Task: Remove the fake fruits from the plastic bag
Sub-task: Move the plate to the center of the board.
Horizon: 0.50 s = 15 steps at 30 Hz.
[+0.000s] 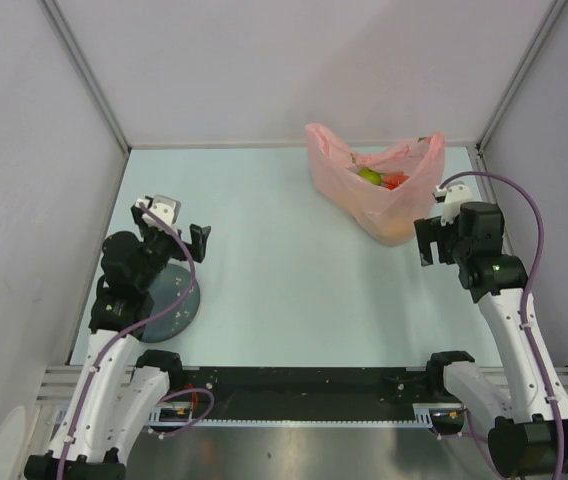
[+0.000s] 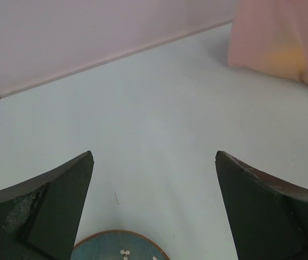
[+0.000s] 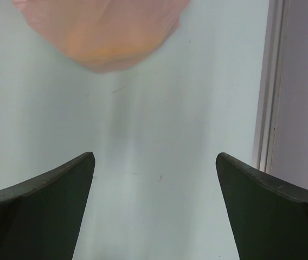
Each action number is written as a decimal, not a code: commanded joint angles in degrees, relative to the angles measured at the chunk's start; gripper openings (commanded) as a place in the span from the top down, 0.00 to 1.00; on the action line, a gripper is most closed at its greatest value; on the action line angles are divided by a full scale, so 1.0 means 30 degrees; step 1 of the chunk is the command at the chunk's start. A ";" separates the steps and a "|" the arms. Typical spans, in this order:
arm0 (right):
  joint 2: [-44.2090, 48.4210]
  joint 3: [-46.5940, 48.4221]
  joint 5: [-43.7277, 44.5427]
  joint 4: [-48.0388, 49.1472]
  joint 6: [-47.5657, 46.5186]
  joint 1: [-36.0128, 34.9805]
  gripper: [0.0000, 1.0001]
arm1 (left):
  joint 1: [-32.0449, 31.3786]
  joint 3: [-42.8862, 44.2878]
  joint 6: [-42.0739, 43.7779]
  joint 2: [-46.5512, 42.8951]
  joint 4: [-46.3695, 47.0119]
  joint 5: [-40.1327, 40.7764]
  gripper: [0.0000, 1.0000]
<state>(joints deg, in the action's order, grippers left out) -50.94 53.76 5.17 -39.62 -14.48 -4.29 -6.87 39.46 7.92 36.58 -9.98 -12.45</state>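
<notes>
Gaping empty, the right gripper (image 3: 154, 157) faces the plastic bag (image 3: 105, 27) of fake fruits (image 1: 379, 178) ahead; the left gripper (image 2: 154, 157), equally spread, overhangs the plate (image 2: 121, 250).

Overhead, two wrist views; common bag (image 1: 352, 190)

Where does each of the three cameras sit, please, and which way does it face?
Top external: above and behind the robot, looking down on the table, plastic bag and plate; both arms show.
Left wrist: on the left arm, facing across the table to the bag; open jaws show.
Right wrist: on the right arm, facing the bag's near end; open jaws show.
Shared: all three see the bag.
</notes>
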 commanded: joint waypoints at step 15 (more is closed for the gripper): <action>-0.0920 0.4930 -0.3249 0.1864 0.1924 -0.2581 0.02 | 0.0358 0.2604 -0.4185 0.1280 -0.0398 -0.4052 0.00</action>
<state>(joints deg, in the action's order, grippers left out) -52.71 63.31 -6.94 -39.05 -13.10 -11.25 -6.22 41.43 3.40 38.24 -14.52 -19.51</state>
